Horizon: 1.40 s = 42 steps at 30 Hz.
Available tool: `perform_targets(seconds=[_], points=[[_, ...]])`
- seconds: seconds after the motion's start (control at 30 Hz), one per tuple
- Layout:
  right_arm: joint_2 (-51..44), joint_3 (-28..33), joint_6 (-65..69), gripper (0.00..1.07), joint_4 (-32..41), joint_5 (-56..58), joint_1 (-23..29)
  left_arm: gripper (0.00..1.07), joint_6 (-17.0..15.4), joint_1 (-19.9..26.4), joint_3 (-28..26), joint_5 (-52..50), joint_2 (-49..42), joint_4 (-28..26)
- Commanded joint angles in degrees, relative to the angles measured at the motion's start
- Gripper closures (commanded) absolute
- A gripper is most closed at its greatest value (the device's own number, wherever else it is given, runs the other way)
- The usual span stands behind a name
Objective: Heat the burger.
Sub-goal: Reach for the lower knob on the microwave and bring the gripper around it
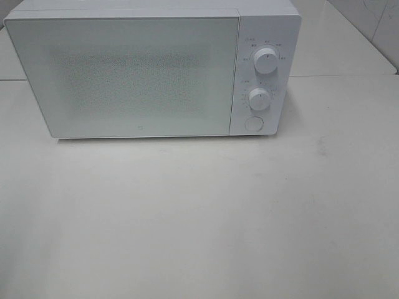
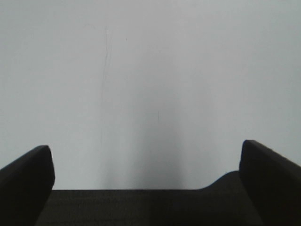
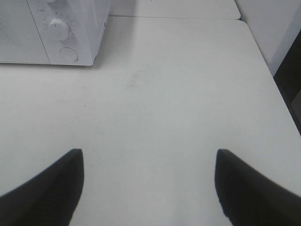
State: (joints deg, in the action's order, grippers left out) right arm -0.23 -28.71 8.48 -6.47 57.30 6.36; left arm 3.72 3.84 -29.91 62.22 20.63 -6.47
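The left claw (image 2: pixel 146 153) stands wide apart, its two dark, matte fingers (image 2: pixel 26 183) blunt-tipped, with nothing between them. It faces a plain pale surface marked only by a faint thin scratch; what that surface is cannot be told. The right claw (image 3: pixel 149 160) is also spread wide and empty. Its black fingers (image 3: pixel 51 188) hang over bare bench (image 3: pixel 164 103), with the control end of the microwave (image 3: pixel 51 33) farther off.

The microwave (image 1: pixel 143 75) is a boxy white appliance with rounded corners, standing at the far side of the bench (image 1: pixel 199 218), a little left of centre. Its door (image 1: pixel 124 75) is shut. The door is a large, flat, pale panel with a fine speckled, frosted look that lets nothing inside be seen. On its right end, a narrow control strip carries an upper knob (image 1: pixel 265 62), a lower knob (image 1: pixel 259 98) ringed with tiny printed marks, and below them a round flat button (image 1: pixel 253 123).

The burger shows in no view, so its place cannot be told.

The bench is smooth, matte and off-white, with slight scuffs and a soft shadow along the microwave's foot. A straight seam runs across it behind the microwave's front, where a second slab meets the first. At the far right, pale wall tiles (image 1: pixel 374 25) rise behind the bench. The bench's right edge drops off into a dark gap (image 3: pixel 289 80).
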Motion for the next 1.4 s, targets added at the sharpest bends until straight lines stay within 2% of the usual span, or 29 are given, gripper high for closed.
perform_targets(seconds=[0.03, 0.5, 1.4], points=[[-1.6, 0.2, -0.3, 0.32, 0.0, -0.2, -0.3, 0.06, -0.6, 0.0, 0.2, -0.7, -5.0, 0.2], [-1.6, 0.2, -0.3, 0.32, 0.0, -0.2, -0.3, 0.06, -0.5, 0.0, 0.2, -0.7, -22.5, 0.6], [-1.4, 0.2, -0.3, 0.32, 0.2, -0.2, -0.3, 0.06, -0.5, 0.0, 0.3, -0.8, -21.8, 0.1]])
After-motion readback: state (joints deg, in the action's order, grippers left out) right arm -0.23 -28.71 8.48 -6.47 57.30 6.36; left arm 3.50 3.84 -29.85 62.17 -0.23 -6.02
